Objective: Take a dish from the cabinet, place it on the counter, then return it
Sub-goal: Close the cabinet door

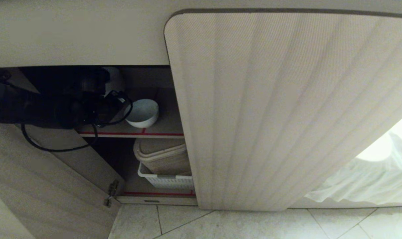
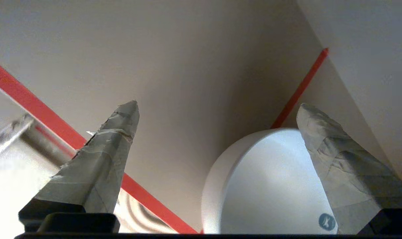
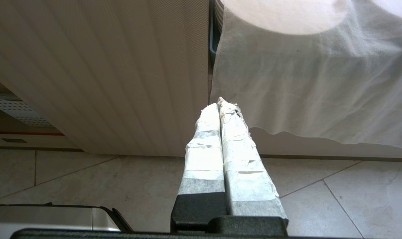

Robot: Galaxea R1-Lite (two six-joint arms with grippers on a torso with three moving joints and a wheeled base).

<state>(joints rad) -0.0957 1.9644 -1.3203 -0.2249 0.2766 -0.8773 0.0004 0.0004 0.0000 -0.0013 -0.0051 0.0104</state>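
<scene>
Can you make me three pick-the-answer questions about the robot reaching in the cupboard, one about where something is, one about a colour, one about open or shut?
1. Where is the white bowl?
A. On the floor
B. On the upper shelf inside the cabinet
C. In the white basket

2. What colour is the stripe along the shelf's front edge?
A. Red
B. Green
C. Blue

3. How is the left tool?
A. Shut on the bowl
B. Shut on nothing
C. Open, with the bowl unheld near one finger

Answers:
1 B, the head view shows it on the shelf above the white basket.
2 A, the stripe shows red in both views.
3 C, the left wrist view shows the taped fingers spread wide.
</scene>
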